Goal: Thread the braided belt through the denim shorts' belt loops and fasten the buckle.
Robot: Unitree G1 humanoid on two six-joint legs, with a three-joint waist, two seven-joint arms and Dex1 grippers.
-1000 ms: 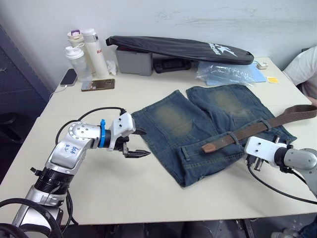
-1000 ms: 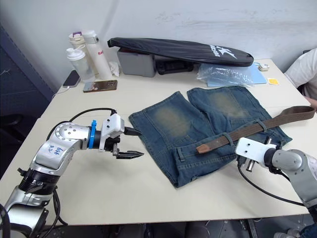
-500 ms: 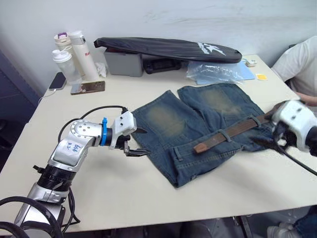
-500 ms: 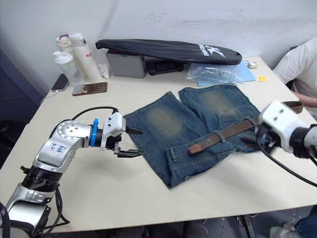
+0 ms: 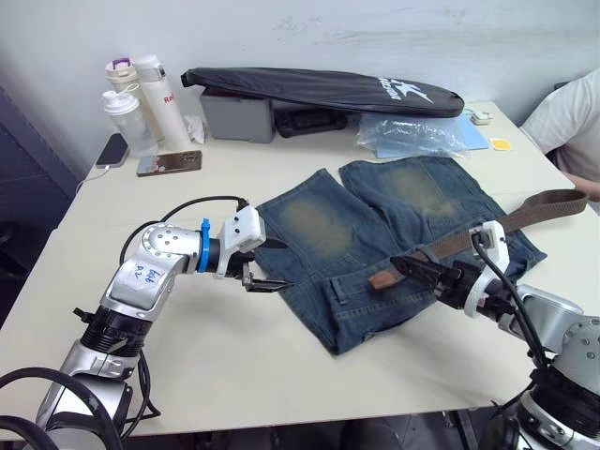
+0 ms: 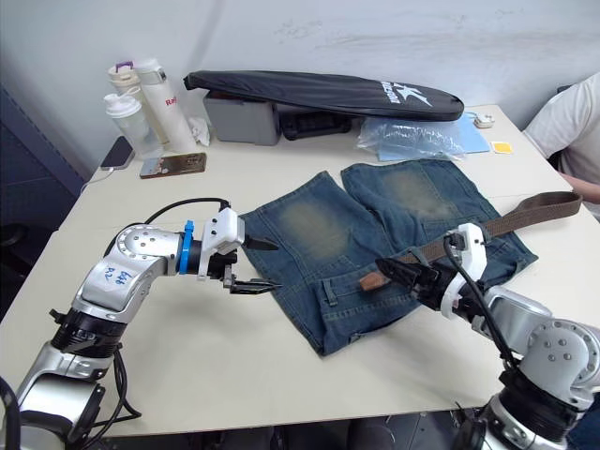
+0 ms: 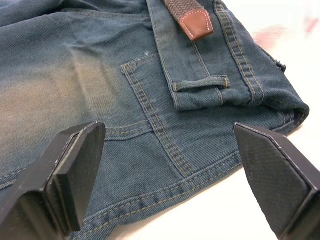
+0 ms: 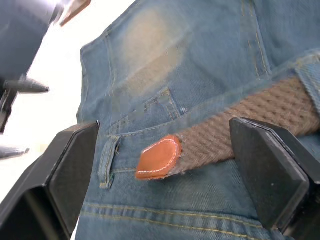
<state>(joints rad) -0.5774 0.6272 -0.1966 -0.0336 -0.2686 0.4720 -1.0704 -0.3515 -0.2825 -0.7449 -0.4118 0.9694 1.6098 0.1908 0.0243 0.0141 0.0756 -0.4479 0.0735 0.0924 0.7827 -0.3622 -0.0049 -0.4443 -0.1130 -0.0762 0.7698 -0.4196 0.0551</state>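
The denim shorts [image 5: 366,225] lie flat mid-table, waistband toward me. The braided belt [image 5: 525,214] runs across the waistband from the right, and its tan leather tip [image 5: 382,278] rests on the denim. In the right wrist view the tip [image 8: 159,157] lies between my right gripper's open fingers, untouched, with a belt loop [image 8: 108,162] just beyond it. My right gripper [image 5: 410,269] points left at the tip. My left gripper [image 5: 279,266] hovers open at the shorts' left edge, facing the same belt loop [image 7: 200,84]. I cannot make out the buckle.
A long black bag [image 5: 328,89], a grey box [image 5: 239,117], bottles [image 5: 141,98], a phone [image 5: 169,162] and a plastic bag [image 5: 422,136] line the back of the table [image 5: 187,375]. A person's sleeve [image 5: 574,117] shows at the right edge.
My right gripper has opened and swung round from the front right, now pointing left at the belt's tan tip. The left arm has hardly moved. The camera has shifted.
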